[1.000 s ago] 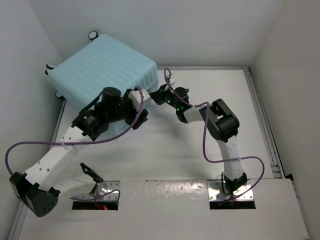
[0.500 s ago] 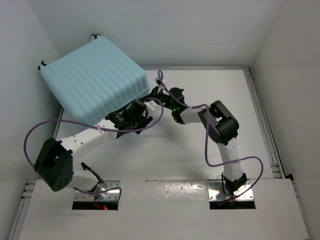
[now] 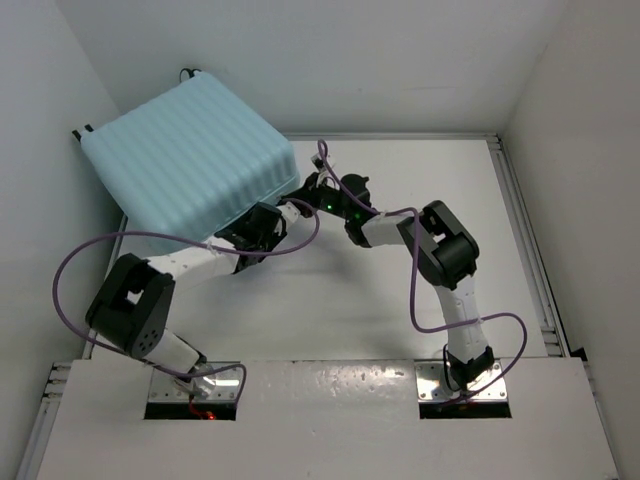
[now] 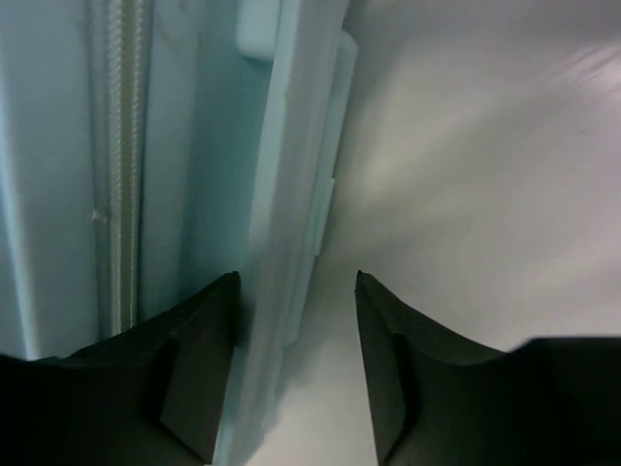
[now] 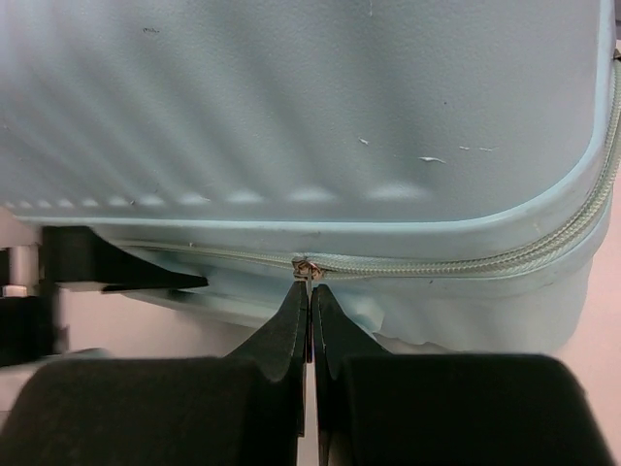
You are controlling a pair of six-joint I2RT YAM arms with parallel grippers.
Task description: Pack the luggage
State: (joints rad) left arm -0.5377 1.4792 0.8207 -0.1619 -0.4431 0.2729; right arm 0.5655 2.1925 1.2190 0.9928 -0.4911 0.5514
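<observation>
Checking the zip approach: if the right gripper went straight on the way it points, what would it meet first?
The zipper pull on the luggage seam: the shut right gripper has its tips right at it, perhaps touching, though depth is hard to judge.

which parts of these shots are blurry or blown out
Top external: even light, all sharp, only soft shadows beside the luggage. Left wrist: the dark jaws are blurred up close, and the table is washed out by glare. Right wrist: jaws soft and near black, zipper and shell scuffs in focus.
</observation>
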